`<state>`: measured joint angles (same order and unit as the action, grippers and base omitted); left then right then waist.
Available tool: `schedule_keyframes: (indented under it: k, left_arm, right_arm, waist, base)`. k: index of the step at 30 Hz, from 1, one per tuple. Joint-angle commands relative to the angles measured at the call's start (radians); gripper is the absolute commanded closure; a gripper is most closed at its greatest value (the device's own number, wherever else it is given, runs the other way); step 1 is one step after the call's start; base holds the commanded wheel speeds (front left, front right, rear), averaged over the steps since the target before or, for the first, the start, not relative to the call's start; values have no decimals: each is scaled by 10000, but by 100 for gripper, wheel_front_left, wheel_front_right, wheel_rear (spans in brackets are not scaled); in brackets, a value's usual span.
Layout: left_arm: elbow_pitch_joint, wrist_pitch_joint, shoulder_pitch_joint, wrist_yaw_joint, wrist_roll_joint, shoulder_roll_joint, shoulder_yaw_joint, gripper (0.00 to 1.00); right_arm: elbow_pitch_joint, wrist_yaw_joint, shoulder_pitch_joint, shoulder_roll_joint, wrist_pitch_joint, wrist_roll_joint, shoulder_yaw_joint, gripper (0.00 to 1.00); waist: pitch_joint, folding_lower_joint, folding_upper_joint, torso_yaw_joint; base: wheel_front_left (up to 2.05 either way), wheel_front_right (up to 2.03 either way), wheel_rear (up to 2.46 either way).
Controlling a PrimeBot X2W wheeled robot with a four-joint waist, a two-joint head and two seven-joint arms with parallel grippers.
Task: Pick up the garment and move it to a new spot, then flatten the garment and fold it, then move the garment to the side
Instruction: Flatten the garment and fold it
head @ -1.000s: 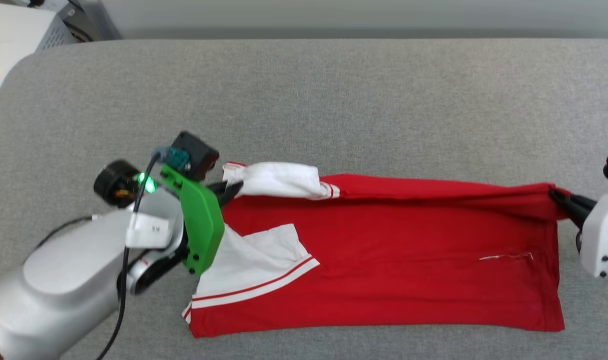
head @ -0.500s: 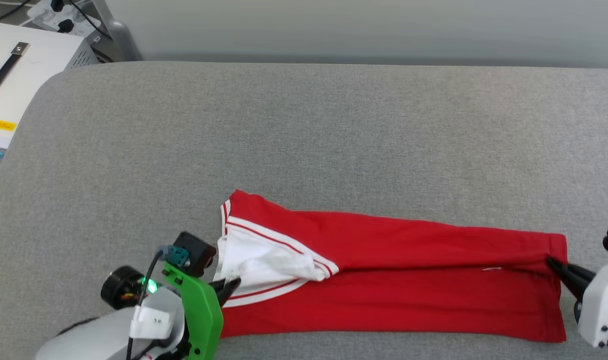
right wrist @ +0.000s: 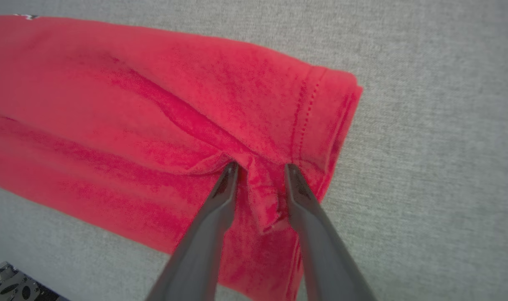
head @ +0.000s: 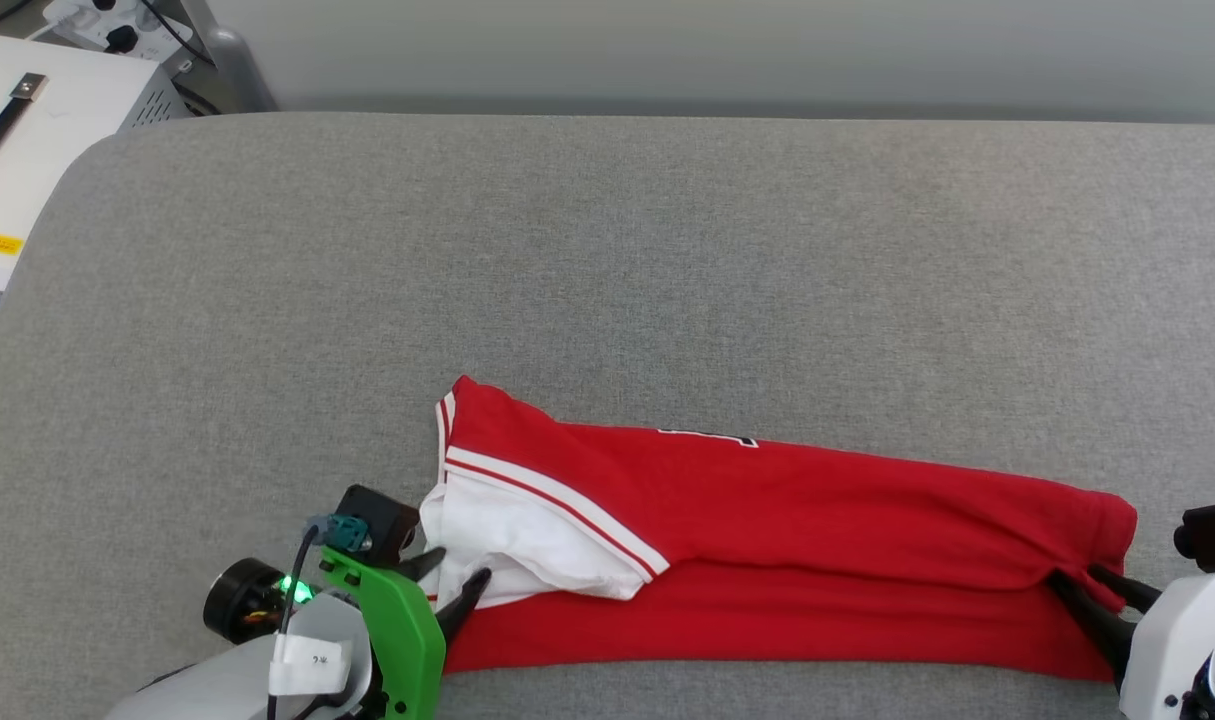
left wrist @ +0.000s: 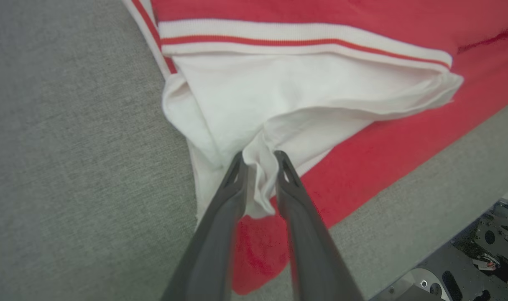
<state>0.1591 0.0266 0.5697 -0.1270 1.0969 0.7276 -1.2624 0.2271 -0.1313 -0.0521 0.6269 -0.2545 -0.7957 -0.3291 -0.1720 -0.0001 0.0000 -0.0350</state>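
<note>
The garment (head: 817, 530), a red jersey T-shirt, lies folded lengthwise into a long band near the table's front edge, with a sliver of black print at its far fold. Its white sleeve with striped trim (left wrist: 299, 96) sits at the left end. My left gripper (head: 460, 565) is open there, and a loose ridge of white sleeve cloth stands between its parted fingers (left wrist: 259, 155). At the right end, my right gripper (head: 1077, 575) is open over the red hem corner (right wrist: 320, 125). A small red pleat rises between its fingers (right wrist: 261, 166).
The grey padded table (head: 607, 250) stretches wide behind the garment. A white box (head: 27, 150) and a power strip with cables (head: 97, 20) sit off its far left corner. Part of the robot's dark base (left wrist: 467, 271) shows below the front edge.
Both grippers brought the garment's far edge over to the front, folding it in half lengthwise, then parted their jaws from shut. The head camera also shifted.
</note>
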Motion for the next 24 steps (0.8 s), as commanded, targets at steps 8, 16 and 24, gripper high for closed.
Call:
schedule_keyframes:
  k: [8,16,24]
  left_arm:
    - [-218,-1940,-523,-1127,-334,93,847,0]
    - [-439,-2829,-843,-2221,-986,-116,1857,0]
    - [-846,-2880,-1697,-3055,-3125,-833,4020,0]
  right_arm:
    - [-1112,6,287,283,81,-685,888,0]
    - [-1237,6,728,771,-833,-1362,2195,0]
    - [-444,6,756,851,-2460,-1892,2536,0]
  waist:
    - [560,1,0,-16]
    - [748,1,0,-211]
    - [511,1,0,-468]
  base:
    - [0,0,0]
    - [0,0,0]
    - [0,0,0]
